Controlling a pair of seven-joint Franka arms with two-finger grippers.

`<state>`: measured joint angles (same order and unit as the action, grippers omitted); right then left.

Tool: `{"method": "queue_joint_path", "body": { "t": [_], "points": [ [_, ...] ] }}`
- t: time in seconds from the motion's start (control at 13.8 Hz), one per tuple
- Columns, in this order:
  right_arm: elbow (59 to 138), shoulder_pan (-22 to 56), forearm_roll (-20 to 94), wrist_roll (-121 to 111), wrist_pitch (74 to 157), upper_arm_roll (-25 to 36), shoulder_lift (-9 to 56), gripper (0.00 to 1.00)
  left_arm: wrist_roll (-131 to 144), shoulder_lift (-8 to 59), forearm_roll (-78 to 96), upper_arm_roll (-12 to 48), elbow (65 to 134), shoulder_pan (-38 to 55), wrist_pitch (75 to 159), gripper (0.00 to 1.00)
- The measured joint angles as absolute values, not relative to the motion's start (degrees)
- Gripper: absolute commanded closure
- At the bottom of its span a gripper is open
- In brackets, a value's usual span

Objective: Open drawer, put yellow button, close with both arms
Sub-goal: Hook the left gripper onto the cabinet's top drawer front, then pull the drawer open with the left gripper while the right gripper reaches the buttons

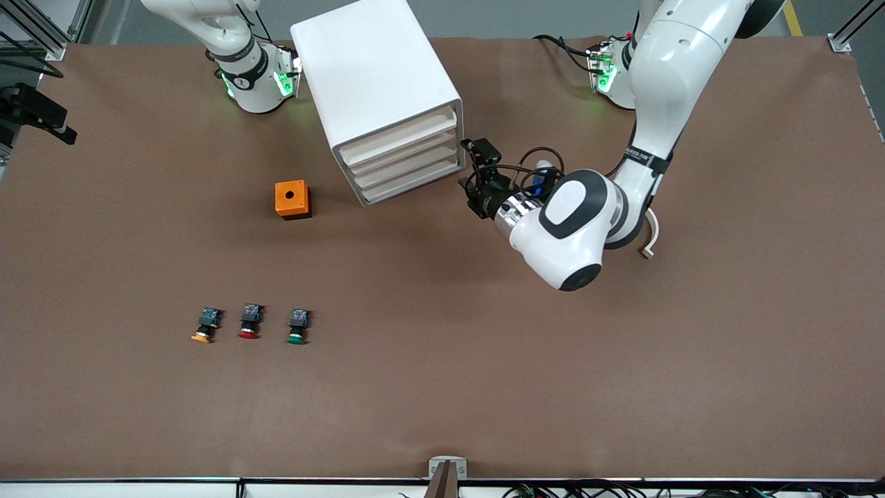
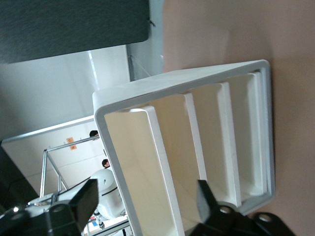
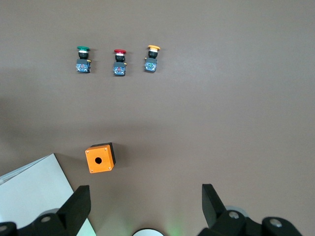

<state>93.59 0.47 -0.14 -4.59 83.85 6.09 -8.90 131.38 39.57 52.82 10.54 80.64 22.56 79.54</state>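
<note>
Working across the front view from the right arm's end of the surface, we find the yellow button point(image 1: 202, 326) first in a row with a red-capped button point(image 1: 249, 321) and a green-capped button point(image 1: 297, 326), toward the surface's camera-side edge. An orange box point(image 1: 292, 199) sits beside the cabinet point(image 1: 379, 97), whose top drawer point(image 1: 401, 135) is not yet pulled out. Our right gripper point(image 3: 145, 204) waits high near its base, jaws released. Our left gripper point(image 1: 477, 176) hangs just in front of the drawer fronts, jaws released and empty. We judge the risk to be catching a lower drawer's lip, or pushing the light cabinet askew.
</note>
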Motion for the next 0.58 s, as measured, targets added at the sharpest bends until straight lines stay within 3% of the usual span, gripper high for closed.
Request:
{"method": "queue_joint_path", "body": {
  "t": [0.29,0.58],
  "points": [
    [93.6,0.45,-0.15,-4.54,83.96,6.12,-8.91,0.0,135.87,42.95,54.93,10.57,80.56,24.14,79.49,0.38],
    [93.59,0.41,-0.16,-4.52,83.95,6.25,-8.91,0.0,136.41,44.78,57.25,10.61,80.4,26.1,79.29,0.4]
  ]
}}
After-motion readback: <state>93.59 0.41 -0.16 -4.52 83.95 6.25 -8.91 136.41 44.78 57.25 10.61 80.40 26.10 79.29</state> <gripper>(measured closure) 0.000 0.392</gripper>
